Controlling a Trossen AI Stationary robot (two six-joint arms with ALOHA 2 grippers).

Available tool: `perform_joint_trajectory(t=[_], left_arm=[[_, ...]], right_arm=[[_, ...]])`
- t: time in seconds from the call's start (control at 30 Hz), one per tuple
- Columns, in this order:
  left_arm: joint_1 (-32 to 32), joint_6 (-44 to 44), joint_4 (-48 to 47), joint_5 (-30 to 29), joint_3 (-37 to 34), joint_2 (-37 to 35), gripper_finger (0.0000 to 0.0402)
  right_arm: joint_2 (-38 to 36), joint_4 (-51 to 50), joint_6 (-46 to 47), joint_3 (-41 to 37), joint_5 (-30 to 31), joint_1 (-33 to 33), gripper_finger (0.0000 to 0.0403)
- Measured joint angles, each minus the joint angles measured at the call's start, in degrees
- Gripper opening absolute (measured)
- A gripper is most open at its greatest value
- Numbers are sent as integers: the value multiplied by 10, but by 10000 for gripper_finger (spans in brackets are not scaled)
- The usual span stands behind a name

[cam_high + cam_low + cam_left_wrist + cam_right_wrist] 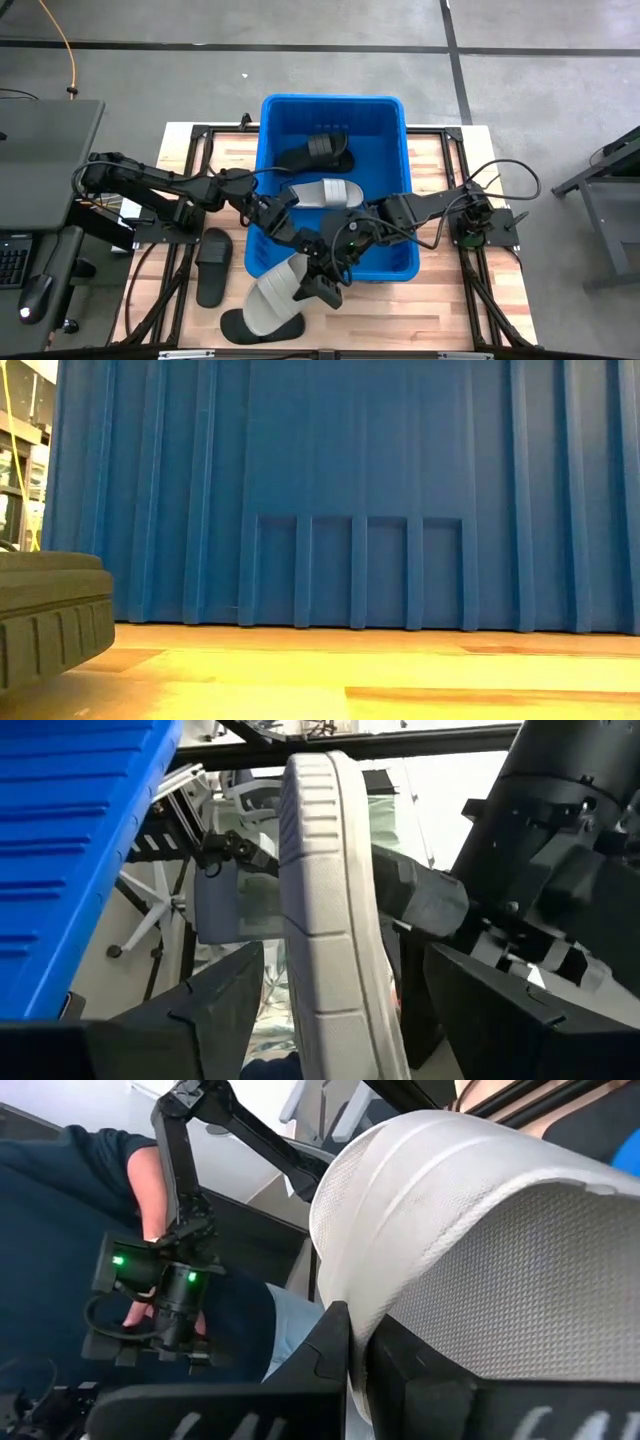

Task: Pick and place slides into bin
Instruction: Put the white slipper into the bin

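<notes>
The light grey slide [275, 298] is hanging tilted over the near wall of the blue bin [395, 120], its toe end reaching toward the black slide [240, 326] on the wooden table [440, 315]. The right gripper [325, 290] is pinching it, fingers closed tight on the sandal's edge (its wrist view is filled with the textured sole). The left gripper [300, 245], just beside it over the bin's near wall, is standing partly open with the slide's ribbed strap [325, 900] between its fingers [215, 1005]. Beyond both grippers, inside the bin, another grey slide [322, 192] and a black one [315, 152] are lying. Another black slide [213, 265] is resting on the table beside the left arm.
</notes>
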Motion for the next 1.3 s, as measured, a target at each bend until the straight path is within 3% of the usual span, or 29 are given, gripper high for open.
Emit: perform_joint_trajectory(t=[0.37,0.47,0.6,0.73,1.0,1.2,1.3], left_arm=[[-24,17,4,-7,0,4,262],[-23,18,3,-8,0,4,243],[-23,44,4,0,0,4,168],[-23,68,-4,4,0,5,49],[-24,117,-14,-11,0,0,48],[-23,122,-39,-7,0,-8,48],[-23,141,-73,-32,0,-31,48]], right_arm=[[0,18,-10,0,0,-19,0],[0,22,-10,0,-4,-19,0],[0,23,-9,0,-2,-17,0],[0,26,-7,0,1,-17,0],[0,28,-22,0,26,-5,10],[-8,-21,1,0,50,14,57],[-27,-69,3,1,97,33,85]])
